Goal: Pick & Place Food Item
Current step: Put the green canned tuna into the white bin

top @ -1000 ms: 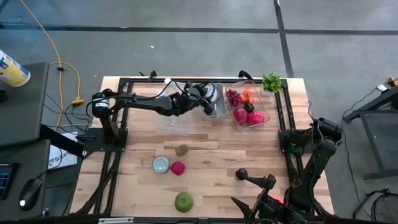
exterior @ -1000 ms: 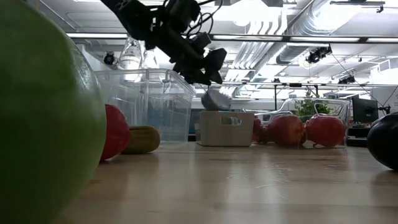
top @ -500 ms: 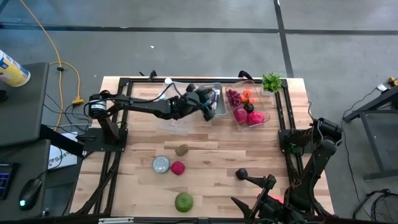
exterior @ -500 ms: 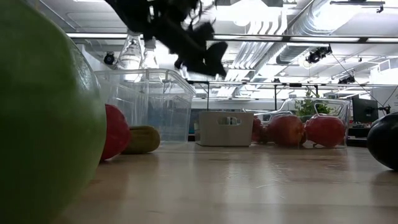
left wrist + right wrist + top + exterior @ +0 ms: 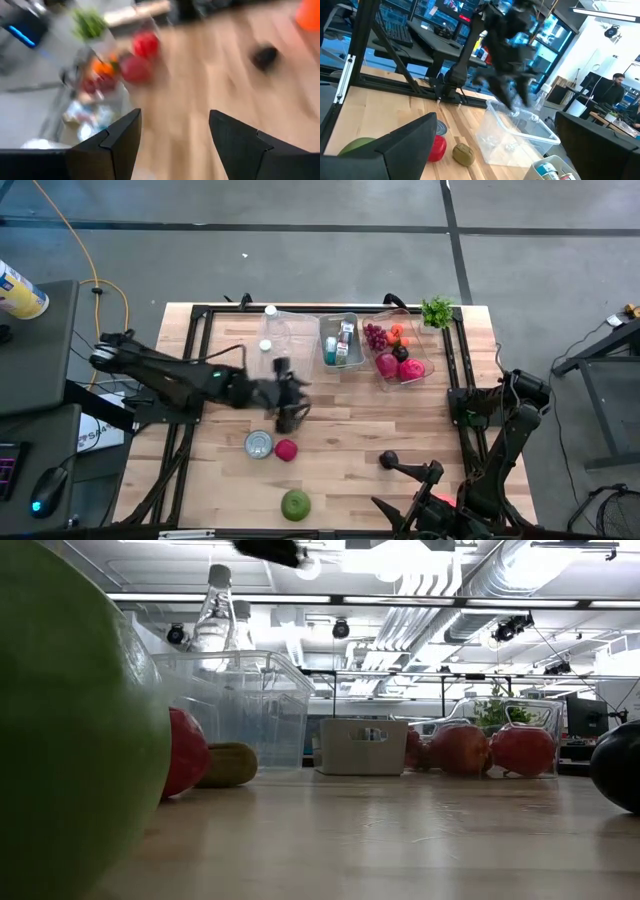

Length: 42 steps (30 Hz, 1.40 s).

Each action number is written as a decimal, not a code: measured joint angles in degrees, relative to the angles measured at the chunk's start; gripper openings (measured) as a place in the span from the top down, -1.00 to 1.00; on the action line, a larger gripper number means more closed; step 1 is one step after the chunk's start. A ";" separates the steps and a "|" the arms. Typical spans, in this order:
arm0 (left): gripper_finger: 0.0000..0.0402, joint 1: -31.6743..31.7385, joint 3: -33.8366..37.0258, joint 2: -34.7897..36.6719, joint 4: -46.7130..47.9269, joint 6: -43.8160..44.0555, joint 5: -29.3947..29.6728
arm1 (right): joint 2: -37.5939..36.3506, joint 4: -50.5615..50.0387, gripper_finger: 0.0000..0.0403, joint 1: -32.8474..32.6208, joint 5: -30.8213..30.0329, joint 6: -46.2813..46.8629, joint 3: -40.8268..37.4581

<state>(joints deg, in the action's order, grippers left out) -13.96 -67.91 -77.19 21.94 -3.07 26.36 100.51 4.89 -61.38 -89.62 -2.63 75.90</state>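
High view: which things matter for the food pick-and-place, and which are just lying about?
Job:
left pincer, open, empty
kiwi
red fruit
green apple
white bin

Lying about:
can
bottle
herb sprig

A yellow cable [image 5: 78, 250] snakes across the grey floor at upper left; a computer mouse [image 5: 44, 492] sits lower left, and a black metal frame stands far right.

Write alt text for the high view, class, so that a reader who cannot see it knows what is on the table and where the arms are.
Seen from above, the left gripper hangs open and empty over mid-table, near a silver can, a red fruit and a green fruit. Clear bins of groceries and fruit line the far edge. The right arm waits folded at the table's right edge.
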 joint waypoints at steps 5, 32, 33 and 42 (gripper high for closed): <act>-0.12 -7.96 0.01 6.03 20.69 11.92 -2.66 | 0.00 0.00 -0.96 1.18 1.71 0.02 0.00; -0.12 -26.73 3.14 8.00 37.24 37.82 -8.26 | 0.00 -0.39 -0.96 14.35 31.58 9.85 0.00; -0.12 -26.70 3.14 8.00 37.21 37.82 -8.25 | 0.00 -0.39 -0.96 14.35 31.59 9.90 0.00; -0.19 -25.28 3.12 7.98 40.61 45.36 -2.11 | 0.00 -0.65 -0.96 14.31 31.58 9.92 -0.02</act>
<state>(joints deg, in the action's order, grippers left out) -39.24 -64.79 -69.21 62.55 42.28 24.24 100.51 4.23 -47.07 -58.04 7.29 75.88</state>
